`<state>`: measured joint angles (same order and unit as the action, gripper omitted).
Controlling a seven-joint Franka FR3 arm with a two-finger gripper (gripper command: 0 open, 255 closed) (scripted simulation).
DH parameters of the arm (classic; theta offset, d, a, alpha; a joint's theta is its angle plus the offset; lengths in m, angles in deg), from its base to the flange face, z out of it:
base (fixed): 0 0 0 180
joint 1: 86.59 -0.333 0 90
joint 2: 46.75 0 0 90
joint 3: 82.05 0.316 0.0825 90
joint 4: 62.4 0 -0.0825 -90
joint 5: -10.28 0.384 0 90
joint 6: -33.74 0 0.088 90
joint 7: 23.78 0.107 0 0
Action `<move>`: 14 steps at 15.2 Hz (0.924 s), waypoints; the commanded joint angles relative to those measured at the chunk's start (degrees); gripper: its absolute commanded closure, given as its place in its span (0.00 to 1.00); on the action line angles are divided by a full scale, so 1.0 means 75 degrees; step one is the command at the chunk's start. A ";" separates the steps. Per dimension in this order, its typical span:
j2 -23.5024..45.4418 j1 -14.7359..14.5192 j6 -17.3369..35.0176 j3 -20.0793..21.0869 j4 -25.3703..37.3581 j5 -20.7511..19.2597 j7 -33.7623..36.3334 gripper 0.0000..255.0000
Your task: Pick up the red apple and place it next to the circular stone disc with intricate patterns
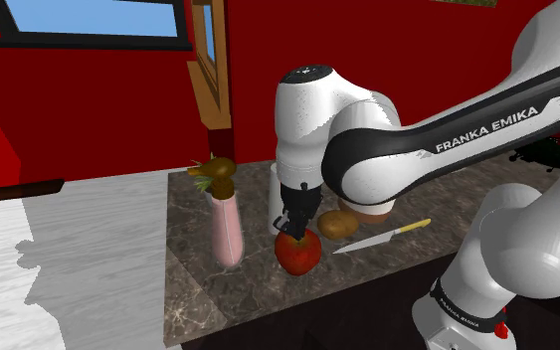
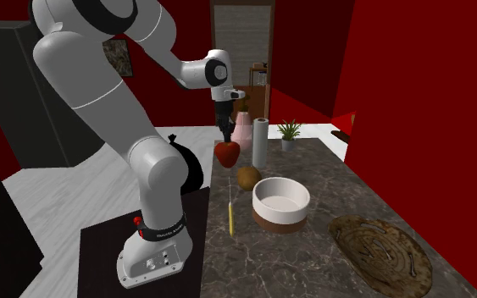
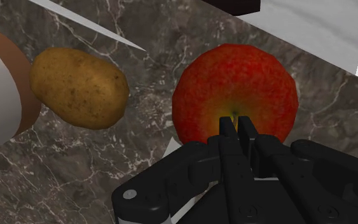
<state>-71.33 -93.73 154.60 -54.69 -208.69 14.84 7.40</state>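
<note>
The red apple (image 3: 234, 89) sits directly under my black gripper (image 3: 236, 126), whose two fingers are drawn almost together over the stem dimple on the apple's top. In the shoulder view the apple (image 1: 297, 252) hangs at the gripper (image 1: 295, 227), at or just above the dark marble counter (image 1: 258, 298). In the second exterior view the gripper (image 2: 224, 135) holds the apple (image 2: 227, 153) near the counter's far left edge. The patterned circular stone disc (image 2: 380, 250) lies flat at the near right of the counter, well away from the apple.
A brown potato (image 2: 246, 178) lies beside the apple, then a white bowl with a brown base (image 2: 280, 203). A yellow-handled knife (image 2: 230, 216) lies along the counter edge. A white roll (image 2: 259, 142), a pink vase (image 1: 227, 229) and a small plant (image 2: 289, 131) stand further back.
</note>
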 commanded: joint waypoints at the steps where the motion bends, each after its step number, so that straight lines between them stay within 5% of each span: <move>1: 0.0000 0.0000 0.0000 0.0000 -0.0001 -0.0001 0.0000 1.00; 14: -0.0483 -0.0038 -0.1246 -0.0250 0.0784 0.0038 -0.0208 1.00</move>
<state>-74.56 -93.99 146.11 -56.35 -203.26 15.10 6.02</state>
